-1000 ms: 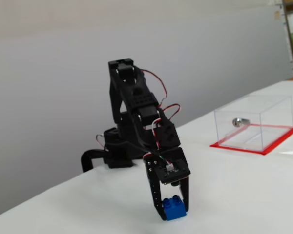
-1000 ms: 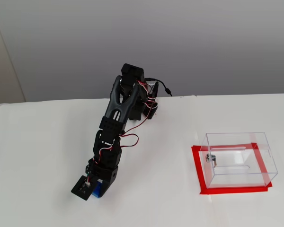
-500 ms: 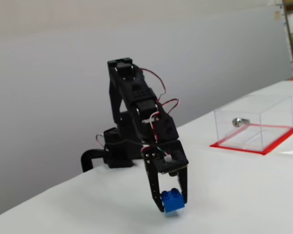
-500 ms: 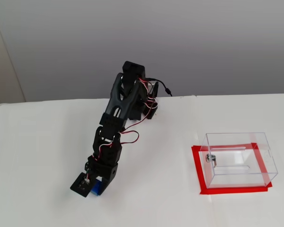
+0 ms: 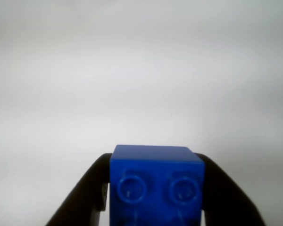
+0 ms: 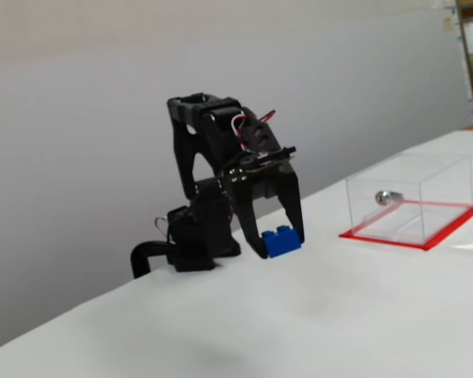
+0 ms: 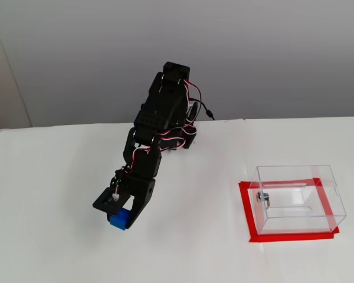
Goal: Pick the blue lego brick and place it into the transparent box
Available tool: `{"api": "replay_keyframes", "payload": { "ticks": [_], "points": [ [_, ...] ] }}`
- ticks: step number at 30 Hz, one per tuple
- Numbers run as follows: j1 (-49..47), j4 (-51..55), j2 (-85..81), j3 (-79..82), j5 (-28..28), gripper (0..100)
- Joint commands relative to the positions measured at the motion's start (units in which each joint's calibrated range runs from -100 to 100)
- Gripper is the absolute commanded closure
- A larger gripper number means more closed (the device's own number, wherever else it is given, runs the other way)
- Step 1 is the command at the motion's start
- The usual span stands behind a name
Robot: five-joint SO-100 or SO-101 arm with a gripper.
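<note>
So I'm sitting here driving the arm remotely, and right now the jaws are clamping on the blue lego brick [image 5: 155,186], one black finger on each side wall. In the wrist view it's filling the bottom centre of the frame, with two of the round studs facing the camera. In a fixed view the gripper [image 6: 281,241] is pointing down in the middle of the frame with the brick [image 6: 281,240] pinched at the very tips, looking just clear of the white desk [image 6: 339,315], though I can't tell for sure whether it's touching.

The transparent box [image 7: 298,197] is sitting well apart toward the lower right of the other fixed view, on its red base mat [image 7: 248,215], with the little silver lock cylinder [image 7: 261,197] on its left wall. Nothing is in it yet.

My read on handling: the brick is looking light, rigid and pretty slick, being hard glossy plastic. Flat opposite side walls seem like the right place to be holding it, since the studded top would give the fingers nothing square to bite on. Because it's sitting so far out at the tips, I'm guessing a jerky swing could twist it loose, so I'm planning on moving gently toward the box.
</note>
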Motion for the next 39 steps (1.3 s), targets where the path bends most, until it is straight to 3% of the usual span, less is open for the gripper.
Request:
{"api": "replay_keyframes", "payload": {
  "ticks": [1, 20, 39],
  "points": [
    [-1.69, 1.82, -7.34, -2.17, -0.20, 87],
    [-15.22, 7.82, -23.80, -2.07, 0.12, 87],
    [-58.33, 6.78, -23.04, -2.26, -0.20, 87]
  ]
}}
